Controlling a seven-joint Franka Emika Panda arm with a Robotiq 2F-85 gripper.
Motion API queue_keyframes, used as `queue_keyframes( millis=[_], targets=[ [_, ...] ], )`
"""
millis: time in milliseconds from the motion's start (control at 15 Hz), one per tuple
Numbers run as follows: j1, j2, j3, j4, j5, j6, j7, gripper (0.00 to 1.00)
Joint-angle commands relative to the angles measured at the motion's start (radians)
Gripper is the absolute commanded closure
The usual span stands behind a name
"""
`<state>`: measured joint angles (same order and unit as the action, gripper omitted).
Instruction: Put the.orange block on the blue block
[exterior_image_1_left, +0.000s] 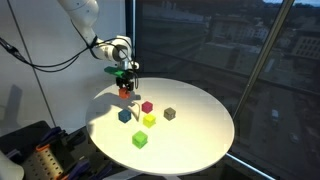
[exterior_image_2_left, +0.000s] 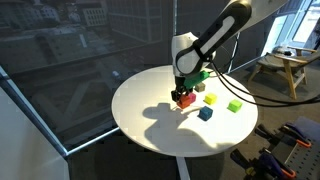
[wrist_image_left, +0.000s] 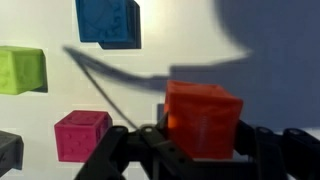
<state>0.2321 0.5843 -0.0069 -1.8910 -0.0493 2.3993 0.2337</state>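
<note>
My gripper (wrist_image_left: 200, 150) is shut on the orange block (wrist_image_left: 203, 118), one finger on each side. In both exterior views the orange block (exterior_image_1_left: 126, 91) (exterior_image_2_left: 185, 99) sits in the jaws low over the round white table. The blue block (wrist_image_left: 108, 22) stands free on the table, apart from the gripper; it also shows in both exterior views (exterior_image_1_left: 125, 115) (exterior_image_2_left: 205, 114). The orange block does not touch the table.
A magenta cube (wrist_image_left: 82, 135) (exterior_image_1_left: 147, 106) and a yellow cube (wrist_image_left: 20, 70) (exterior_image_1_left: 149, 120) stand near the blue block. A green cube (exterior_image_1_left: 140, 140) (exterior_image_2_left: 234, 105) and a dark grey cube (exterior_image_1_left: 170, 114) lie further off. The table edge (exterior_image_1_left: 225, 140) drops away by a window.
</note>
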Motion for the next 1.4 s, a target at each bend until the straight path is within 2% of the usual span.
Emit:
queue_keyframes(
  millis=[0,733,1333],
  targets=[
    [-0.026,-0.073,0.011,-0.078,0.003,0.003,0.000,0.77],
    [-0.096,-0.143,0.012,-0.180,0.018,0.001,-0.022,0.77],
    [-0.119,-0.193,0.008,-0.264,0.015,0.021,-0.023,0.77]
  ],
)
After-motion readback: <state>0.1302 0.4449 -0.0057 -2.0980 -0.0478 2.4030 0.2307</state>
